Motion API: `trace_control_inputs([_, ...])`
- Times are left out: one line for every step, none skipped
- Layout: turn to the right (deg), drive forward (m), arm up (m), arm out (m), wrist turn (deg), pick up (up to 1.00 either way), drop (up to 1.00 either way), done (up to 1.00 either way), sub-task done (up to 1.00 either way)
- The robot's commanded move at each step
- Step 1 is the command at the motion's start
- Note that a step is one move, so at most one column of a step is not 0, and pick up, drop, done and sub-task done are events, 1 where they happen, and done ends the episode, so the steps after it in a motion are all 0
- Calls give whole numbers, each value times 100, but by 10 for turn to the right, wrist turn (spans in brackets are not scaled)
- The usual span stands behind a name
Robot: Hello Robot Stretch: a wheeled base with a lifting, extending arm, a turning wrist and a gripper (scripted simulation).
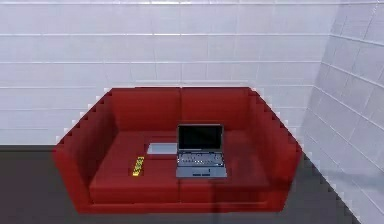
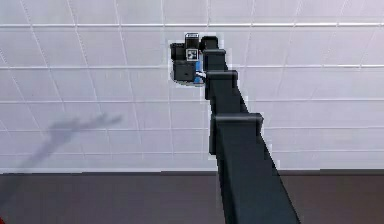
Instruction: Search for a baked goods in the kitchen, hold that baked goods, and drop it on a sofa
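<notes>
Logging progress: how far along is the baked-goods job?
Done: the sofa is found, straight ahead. In hand: the gripper is raised before the wall; I cannot tell whether it holds anything. Left: the drop; on the sofa lie a laptop, a grey slab and a yellow thing.

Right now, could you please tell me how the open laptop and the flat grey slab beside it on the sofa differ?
Pose: the laptop stands open with its screen upright, while the slab lies flat. Colour: the laptop is dark, the slab pale grey. Size: the laptop covers more of the seat than the slab. Shared: both rest side by side on the seat of the red sofa.
</notes>
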Motion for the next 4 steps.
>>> trace_control_inputs([0, 35, 0, 0, 0, 0, 0, 0, 0])
trace_control_inputs([-450, 0, 0, 0, 0, 0, 0, 0, 0])
trace_control_inputs([-420, 0, 0, 0, 0, 0, 0, 0, 0])
trace_control_inputs([0, 0, 0, 4, 0, 0, 0, 0, 0])
